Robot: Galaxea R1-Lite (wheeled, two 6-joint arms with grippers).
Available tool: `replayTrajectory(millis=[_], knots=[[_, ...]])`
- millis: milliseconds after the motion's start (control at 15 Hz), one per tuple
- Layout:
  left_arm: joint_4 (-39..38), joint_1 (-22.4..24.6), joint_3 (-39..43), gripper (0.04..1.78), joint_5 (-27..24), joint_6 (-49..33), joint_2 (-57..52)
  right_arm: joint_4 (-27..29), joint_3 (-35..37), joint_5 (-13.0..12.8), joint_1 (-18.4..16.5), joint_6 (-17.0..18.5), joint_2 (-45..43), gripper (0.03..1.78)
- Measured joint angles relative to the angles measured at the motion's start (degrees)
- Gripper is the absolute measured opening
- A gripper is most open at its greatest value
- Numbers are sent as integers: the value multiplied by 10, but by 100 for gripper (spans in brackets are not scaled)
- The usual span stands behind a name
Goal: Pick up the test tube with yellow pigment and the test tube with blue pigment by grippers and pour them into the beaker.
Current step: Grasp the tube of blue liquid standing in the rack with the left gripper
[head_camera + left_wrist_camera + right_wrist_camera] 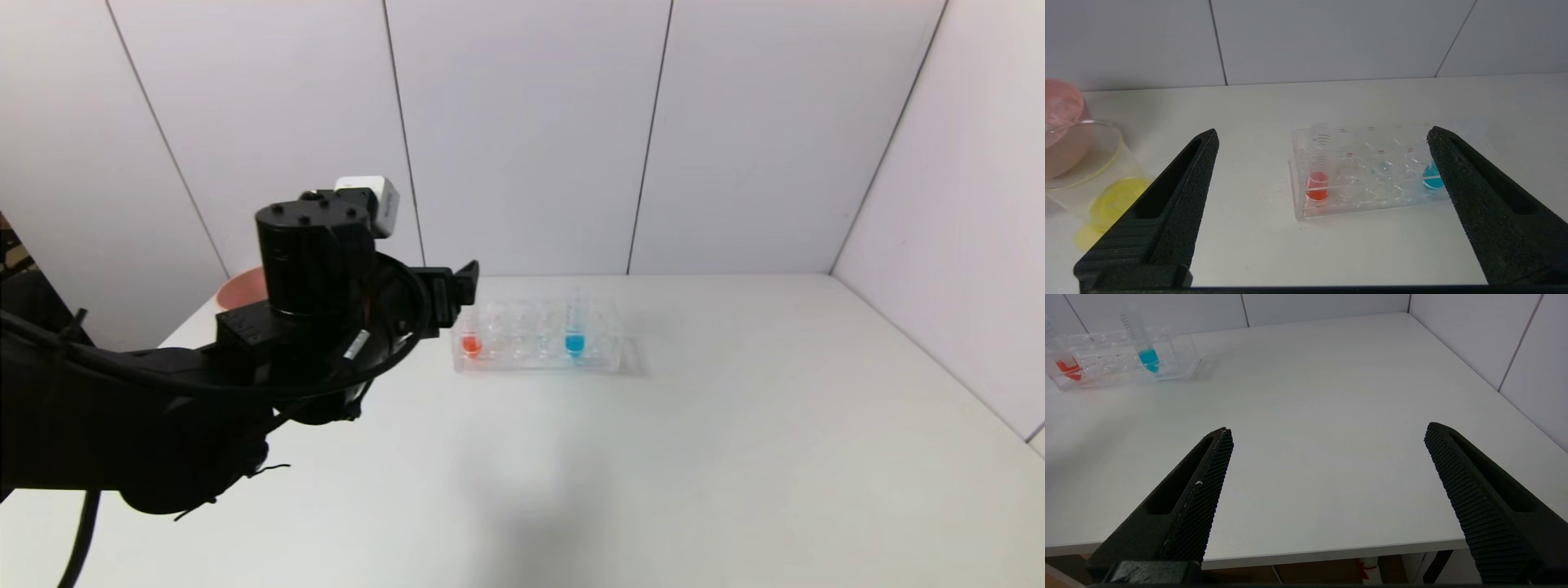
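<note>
Left gripper [1323,212], spread empty, should descend squarely over blue tube [575,322] at two o'clock; right gripper [1327,490] gapes idle.

You're looking at a plain white worktop [735,457] boxed in by white panel walls at the back and right. Directly on it: a clear plastic multi-hole tube rack [539,336] toward the back centre, a clear glass beaker [1094,179] with yellow liquid pooled in its bottom, and a pink bowl [1063,126] touching or just behind the beaker, near the back left corner. Beaker and bowl sit well apart from the rack, on its left. There's a yellow smear on the surface at the beaker's base.
</note>
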Motion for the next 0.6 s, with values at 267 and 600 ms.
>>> replayTrajectory(millis=[267, 600], knots=[[-2, -57, -30, 178, 34, -27, 53, 0, 0, 0, 0, 0, 0, 171], [-3, -97, -57, 178, 51, -40, 99, 0, 0, 0, 0, 0, 0, 171]])
